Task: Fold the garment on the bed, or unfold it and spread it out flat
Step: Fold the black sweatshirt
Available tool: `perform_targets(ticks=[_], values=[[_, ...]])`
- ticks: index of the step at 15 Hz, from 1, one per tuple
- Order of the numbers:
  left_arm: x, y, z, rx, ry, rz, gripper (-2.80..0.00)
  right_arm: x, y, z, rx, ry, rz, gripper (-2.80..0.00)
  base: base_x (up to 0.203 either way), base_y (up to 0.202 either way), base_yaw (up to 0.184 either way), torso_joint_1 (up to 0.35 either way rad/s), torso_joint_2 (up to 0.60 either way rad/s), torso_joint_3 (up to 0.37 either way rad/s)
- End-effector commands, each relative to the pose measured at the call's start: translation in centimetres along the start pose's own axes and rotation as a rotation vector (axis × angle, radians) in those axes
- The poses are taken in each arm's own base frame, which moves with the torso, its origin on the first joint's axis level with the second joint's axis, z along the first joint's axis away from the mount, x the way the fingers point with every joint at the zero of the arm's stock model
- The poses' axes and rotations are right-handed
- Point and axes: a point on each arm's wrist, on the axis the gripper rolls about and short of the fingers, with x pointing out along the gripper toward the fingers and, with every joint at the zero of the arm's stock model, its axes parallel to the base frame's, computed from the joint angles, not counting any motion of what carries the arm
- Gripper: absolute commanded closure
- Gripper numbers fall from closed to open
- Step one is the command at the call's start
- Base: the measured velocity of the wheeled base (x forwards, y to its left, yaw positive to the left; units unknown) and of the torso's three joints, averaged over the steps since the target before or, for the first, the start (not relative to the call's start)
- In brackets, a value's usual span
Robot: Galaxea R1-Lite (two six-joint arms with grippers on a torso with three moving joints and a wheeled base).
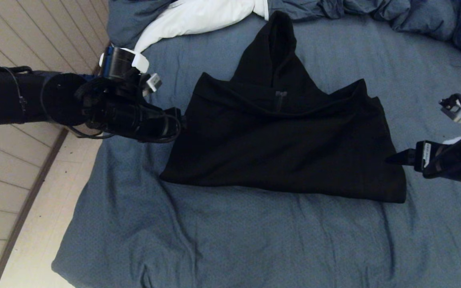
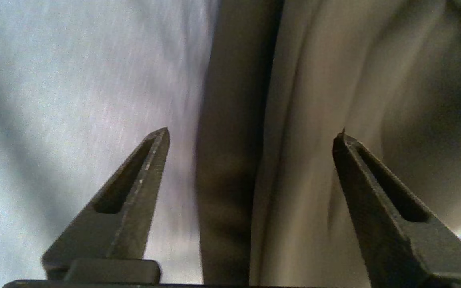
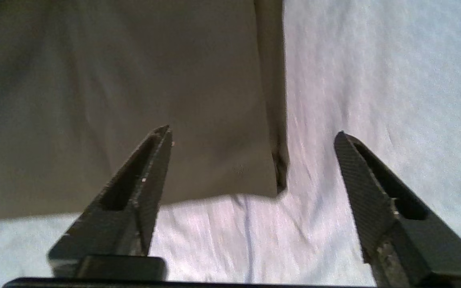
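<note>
- Left hand [image 1: 179, 120]: positioned just beside the garment's [image 1: 278, 148] left edge, released, its spread fingers [image 2: 134, 192] grasping nothing; in the left wrist view that edge ran between them.
- Garment: lay folded into a compact block on the bed [image 1: 214, 240], hood pointing toward the duvet [image 1: 374, 12] at the far end, a folded edge nearest the camera.
- Duvet: bunched beyond the garment's hood, with its white lining [image 1: 190, 18] turned out to the garment's left.
- Right hand [image 1: 390, 159]: positioned just beside the garment's right edge, released and empty; in the right wrist view the garment's lower right corner [image 3: 270, 176] lay between its spread fingers [image 3: 142, 188].
</note>
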Motion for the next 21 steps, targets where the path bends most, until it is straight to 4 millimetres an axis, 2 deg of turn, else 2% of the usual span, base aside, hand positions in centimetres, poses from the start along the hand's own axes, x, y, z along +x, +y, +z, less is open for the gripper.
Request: perform_targets(ticks=[1,5,10,21], values=[[2.6,0.5,-0.4,0.002,-0.013,-0.005,-2.8,1.6,-0.3,-0.1,0.008,0.024,-0.008,-2.8,0.0,0.0,0.0,0.0,0.0,0.0],[3.6,0.5,0.0,0.027,-0.03,-0.012,-2.8,3.1,-0.3,-0.3,0.009,0.067,-0.012,-2.8,0.0,0.0,0.0,0.0,0.0,0.0],[4.8,0.6,-0.4,0.033,-0.01,-0.017,-2.8,5.4,-0.5,-0.7,0.016,0.113,0.007,-2.8,0.0,0.0,0.0,0.0,0.0,0.0],[5.1,0.1,-0.7,0.032,0.004,-0.033,-2.8,9.6,-0.1,-1.1,0.015,0.101,0.025,-2.8,0.0,0.0,0.0,0.0,0.0,0.0]])
